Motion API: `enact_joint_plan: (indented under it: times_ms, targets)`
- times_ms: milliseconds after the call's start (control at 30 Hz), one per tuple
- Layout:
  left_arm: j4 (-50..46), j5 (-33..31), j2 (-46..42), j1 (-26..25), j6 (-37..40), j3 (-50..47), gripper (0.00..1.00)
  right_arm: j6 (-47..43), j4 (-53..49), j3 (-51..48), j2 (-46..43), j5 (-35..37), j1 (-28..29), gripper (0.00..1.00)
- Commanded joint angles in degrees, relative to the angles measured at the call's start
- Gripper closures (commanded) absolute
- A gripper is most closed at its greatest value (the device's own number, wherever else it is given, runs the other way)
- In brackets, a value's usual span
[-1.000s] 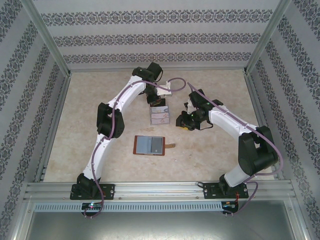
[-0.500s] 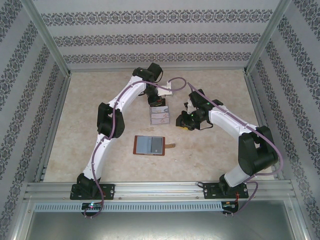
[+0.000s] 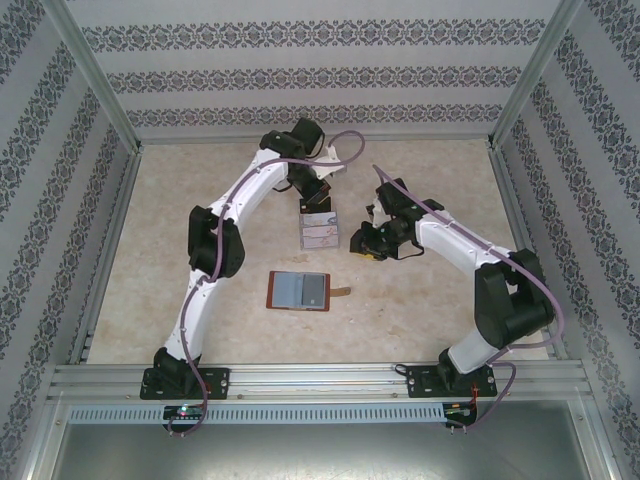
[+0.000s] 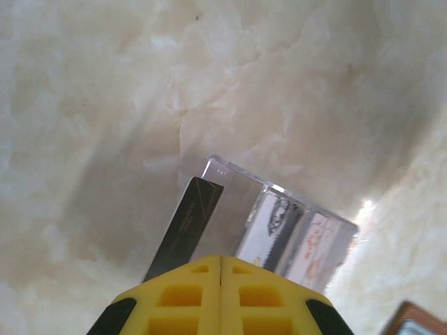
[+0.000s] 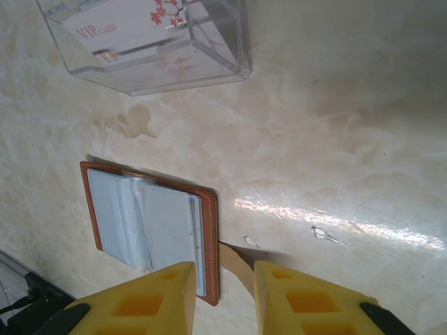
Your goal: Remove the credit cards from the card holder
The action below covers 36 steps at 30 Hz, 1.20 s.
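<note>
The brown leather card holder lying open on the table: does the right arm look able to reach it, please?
Probably yes. The right tool hangs open above the brown leather card holder, by its strap side, with nothing between them.

card holder point(image 3: 299, 291) on table point(image 3: 180, 220), box point(image 3: 319, 232) just behind it, cards point(image 5: 129, 26) inside box

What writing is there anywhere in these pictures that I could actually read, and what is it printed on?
"VIP CARD": on the white card with red blossoms, lying in the clear box.
Dark card: a line of fine print, too blurred to read.
Nothing else is legible.
</note>
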Motion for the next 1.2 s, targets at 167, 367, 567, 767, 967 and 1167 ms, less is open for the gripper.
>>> enact_joint_plan:
  times_ms: [167,367,567,767,967,1167]
  targets:
    - [5.57,3.36,-8.68,0.78,-23.32,-10.46,0.94,1.78,2.15,2.02,3.22,-4.31,3.86,0.70]
    - [13.09,6.52,-16.39,0.80,-29.68,-24.52,0.90,2.71,2.88,1.62,5.59,-5.68,7.07,0.70]
    - [26.88,11.24,-24.77,1.02,-37.77,-41.05,0.90,3.60,3.38,0.71,7.55,-6.35,9.39,0.70]
    - [39.36,7.51,-32.07,0.79,-50.08,-55.28,0.93,3.59,3.52,-0.57,9.39,-6.40,10.57,0.70]
    - [38.23,3.01,-35.87,-1.44,-53.89,-60.47,0.93,3.32,3.58,-1.98,10.06,-5.65,10.68,0.70]
    - [33.38,1.40,-36.82,-3.78,-55.60,-62.43,0.92,2.91,3.24,-3.56,11.16,-4.43,10.72,0.71]
